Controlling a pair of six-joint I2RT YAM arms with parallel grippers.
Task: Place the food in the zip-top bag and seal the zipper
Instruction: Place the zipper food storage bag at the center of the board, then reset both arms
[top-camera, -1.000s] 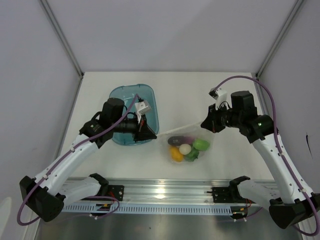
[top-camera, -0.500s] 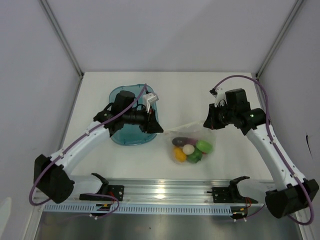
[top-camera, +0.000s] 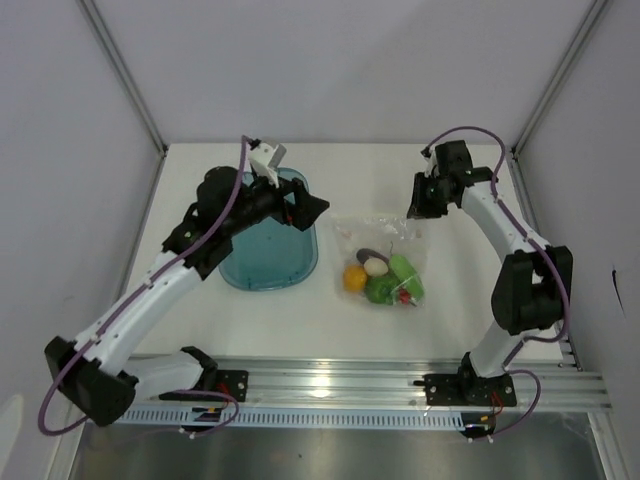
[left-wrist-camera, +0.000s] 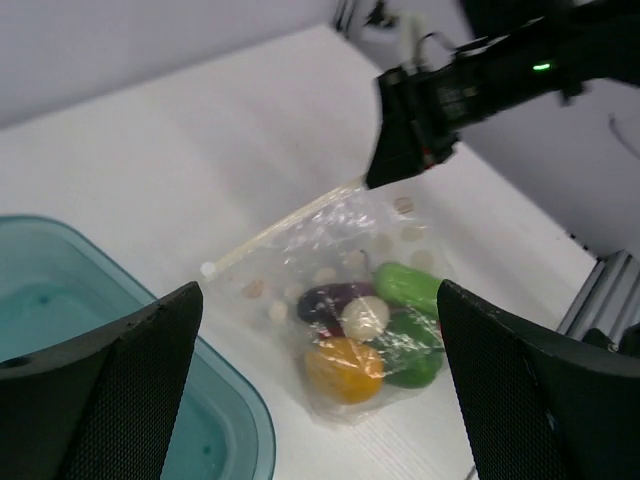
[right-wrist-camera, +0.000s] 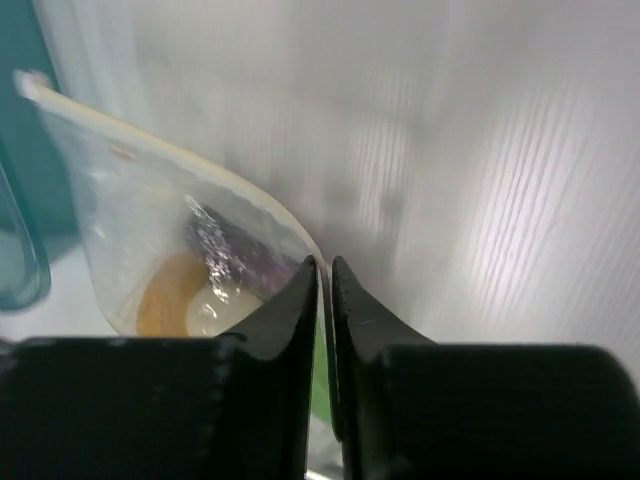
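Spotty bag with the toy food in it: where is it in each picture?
Top external: bag just right of the middle.
Left wrist: bag in the middle, low down.
Right wrist: bag on the left, its edge running down to the bottom middle.
Shared landmark: teal tub, left of the bag in all three.

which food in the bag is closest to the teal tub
The yellow-orange piece: it sits at the left end of the cluster in the bag, on the tub's side; the white ball and green pieces lie farther right.
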